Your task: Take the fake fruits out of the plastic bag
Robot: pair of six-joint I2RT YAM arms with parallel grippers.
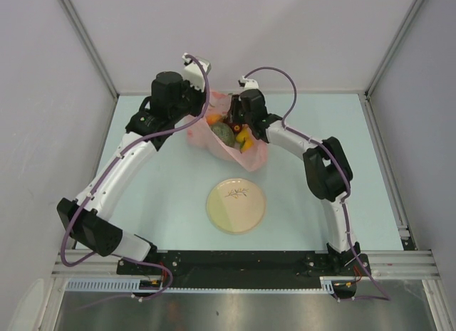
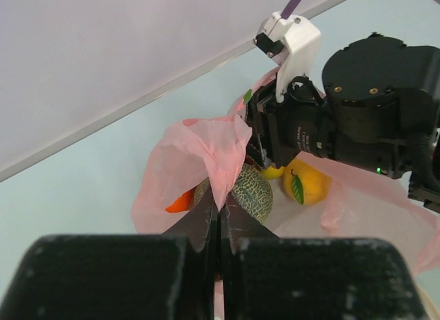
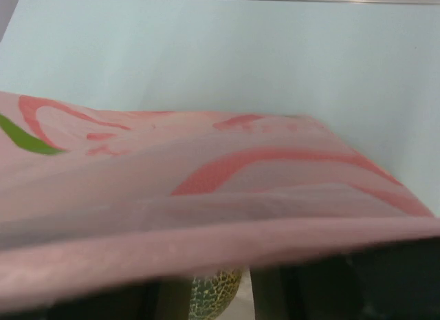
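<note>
1. Fake fruits (image 1: 229, 132) sit inside the plastic bag (image 1: 251, 157), which stands in the upper centre of the overhead view on the pale counter (image 1: 157, 181). From where I stand, none is out of it yet.
2. Through the mouth I can pick out the netted melon (image 2: 251, 193) in the middle. A yellow fruit (image 2: 306, 184) with a green leaf lies to its right, and a sliver of an orange one (image 2: 181, 201) shows at the left.
3. The left tool (image 2: 218, 224) is closed tight on a fold of the bag's rim, at the lower centre of its own camera view, and the film peaks above the pinch. I read this as holding the mouth up and open, so the bag neither slumps over the fruit nor slides when something is pulled out.
4. The right tool (image 2: 258, 157) is pushed down into the opening from the upper right, just above the melon, seemingly going for a fruit. The bag and the tool's own body partly hide its fingertips; they are part open, but I cannot tell whether they hold anything.
5. Pink film crosses the middle of the right tool's own camera, with bare counter above and a patch of melon at the bottom edge. That suggests it is well inside the bag.
6. The cream plate (image 1: 246, 216) lies at the lower centre of the overhead view, well apart from the bag. It looks a likely landing spot for the fruit.
</note>
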